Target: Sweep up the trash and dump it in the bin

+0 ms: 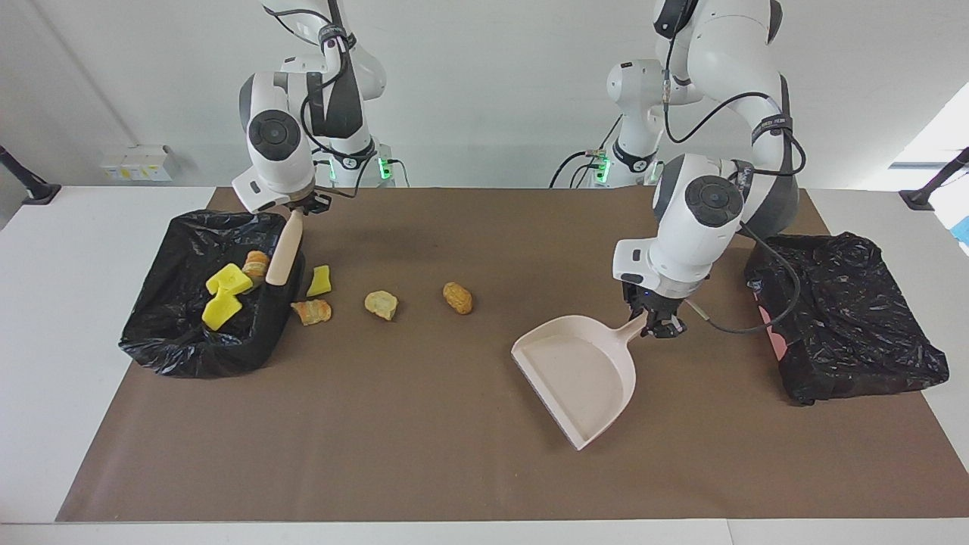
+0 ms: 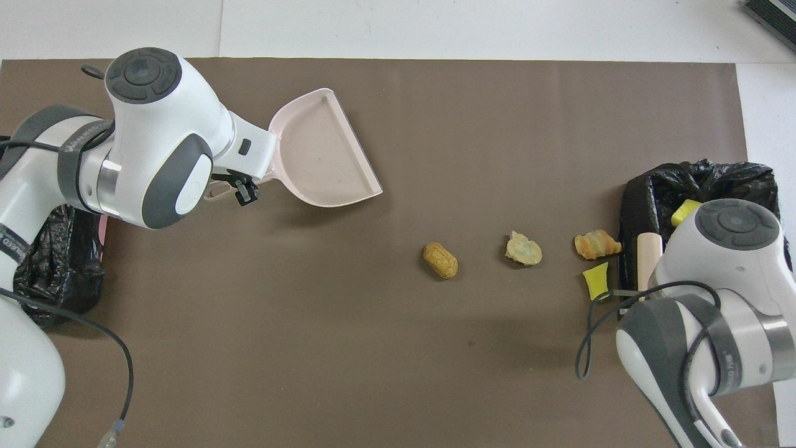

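My right gripper (image 1: 300,206) is shut on the beige handle of the brush (image 1: 285,257), which hangs down over the near wall of the black-lined bin (image 1: 166,333) at the right arm's end. The brush head is hidden. Trash in that bin: two yellow lumps (image 1: 229,280) and a tan piece (image 1: 256,263). Trash on the mat: a yellow chunk (image 1: 319,281) and an orange piece (image 1: 312,310) beside the bin, then two tan pieces (image 1: 381,304) (image 1: 457,297) toward the middle. My left gripper (image 1: 657,322) is shut on the handle of the beige dustpan (image 1: 579,371), held low over the mat.
A second black-lined bin (image 1: 848,318) stands at the left arm's end of the brown mat (image 1: 424,439), close to the left gripper. A black cable (image 1: 787,303) loops from the left wrist over that bin's edge.
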{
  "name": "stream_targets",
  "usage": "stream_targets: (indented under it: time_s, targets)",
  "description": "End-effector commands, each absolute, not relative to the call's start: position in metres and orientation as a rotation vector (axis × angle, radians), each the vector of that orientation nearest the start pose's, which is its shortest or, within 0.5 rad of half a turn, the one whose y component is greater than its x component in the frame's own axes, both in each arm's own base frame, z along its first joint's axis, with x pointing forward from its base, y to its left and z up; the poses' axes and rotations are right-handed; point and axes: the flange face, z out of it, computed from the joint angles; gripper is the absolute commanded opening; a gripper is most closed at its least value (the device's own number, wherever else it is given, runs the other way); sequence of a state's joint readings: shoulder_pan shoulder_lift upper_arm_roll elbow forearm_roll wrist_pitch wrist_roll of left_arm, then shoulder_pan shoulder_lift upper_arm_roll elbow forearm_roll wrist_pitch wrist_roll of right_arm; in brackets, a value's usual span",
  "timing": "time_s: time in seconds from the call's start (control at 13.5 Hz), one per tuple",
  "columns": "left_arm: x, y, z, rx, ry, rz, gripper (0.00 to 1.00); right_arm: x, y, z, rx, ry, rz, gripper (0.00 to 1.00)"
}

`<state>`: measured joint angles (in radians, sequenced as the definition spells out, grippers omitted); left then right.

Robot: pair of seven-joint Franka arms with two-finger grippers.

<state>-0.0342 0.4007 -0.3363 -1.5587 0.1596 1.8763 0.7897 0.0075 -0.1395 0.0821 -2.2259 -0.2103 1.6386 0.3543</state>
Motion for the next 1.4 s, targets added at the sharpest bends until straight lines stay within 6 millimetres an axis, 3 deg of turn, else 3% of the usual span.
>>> stream_targets:
  time_s: [0.0, 0.52, 0.59, 0.89, 1.03, 1.33]
  targets:
    - [0.626, -0.197, 0.424, -2.468, 1.945, 0.201, 0.0, 0.453, 0.028, 0.387, -3.389, 0.426, 0.636, 0.0]
    - [0.58, -0.218, 0.405, -2.427, 2.023, 0.321, 0.0, 0.456, 0.027, 0.365, -3.406, 0.428, 0.662, 0.0]
    - [0.574, -0.218, 0.402, -2.42, 2.025, 0.338, 0.0, 0.458, 0.044, 0.348, -3.419, 0.362, 0.716, 0.0]
    - [0.543, -0.238, 0.392, -2.351, 2.076, 0.362, 0.0, 0.465, 0.066, 0.326, -3.423, 0.238, 0.765, 0.0]
    - [0.531, -0.242, 0.387, -2.327, 2.085, 0.334, 0.0, 0.473, 0.079, 0.33, -3.4, 0.133, 0.755, 0.0]
    - [0.513, -0.252, 0.38, -2.294, 2.102, 0.286, 0.0, 0.47, 0.146, 0.34, -3.364, -0.073, 0.697, 0.0]
